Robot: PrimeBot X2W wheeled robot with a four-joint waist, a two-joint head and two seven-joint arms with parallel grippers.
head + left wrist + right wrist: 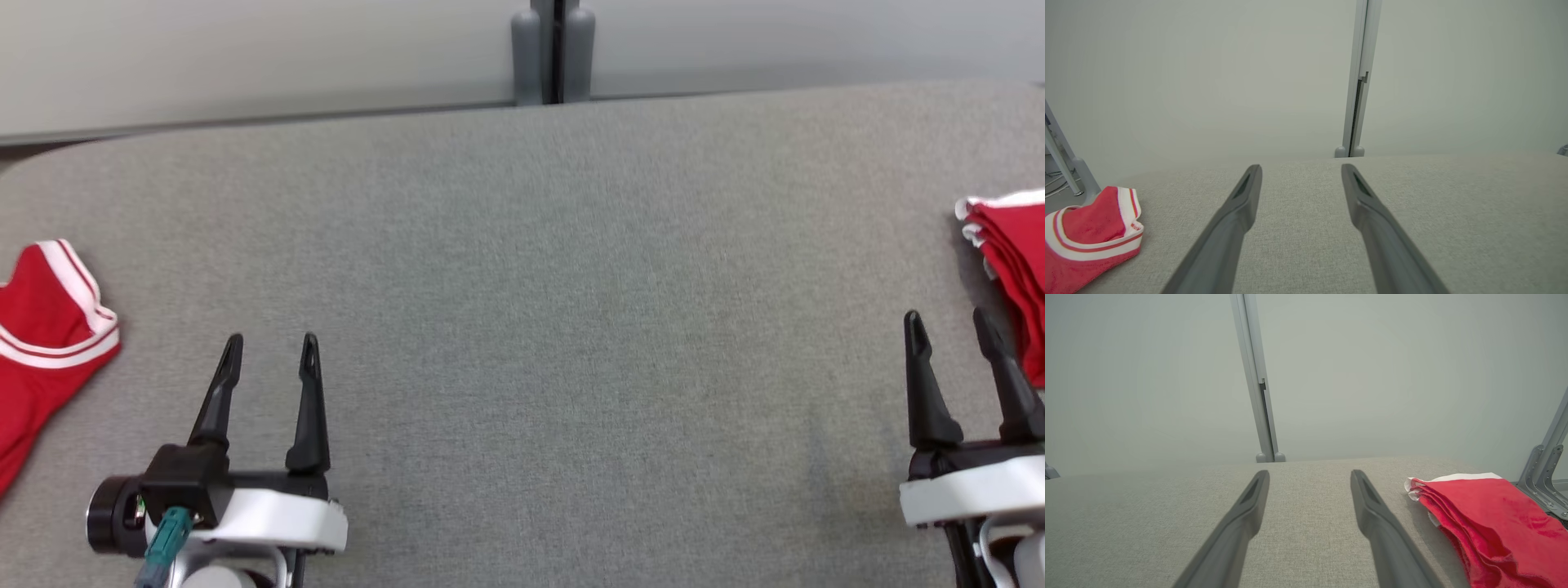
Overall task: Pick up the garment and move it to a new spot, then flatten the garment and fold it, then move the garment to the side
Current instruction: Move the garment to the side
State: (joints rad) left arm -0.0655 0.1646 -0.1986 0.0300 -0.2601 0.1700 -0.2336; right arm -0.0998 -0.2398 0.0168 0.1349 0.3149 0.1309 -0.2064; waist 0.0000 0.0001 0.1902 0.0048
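The loose red garment (45, 327) lies at the left edge of the tabletop (522, 286). Your left gripper (272, 341) and right gripper (947, 318) stand wide and empty. Pinch a thick fold, not just the trim.

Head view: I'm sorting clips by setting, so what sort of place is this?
Likely a test cell for garment folding: grey fabric-covered table, plain partition panels joined by a post, one loose red garment, one folded red garment.
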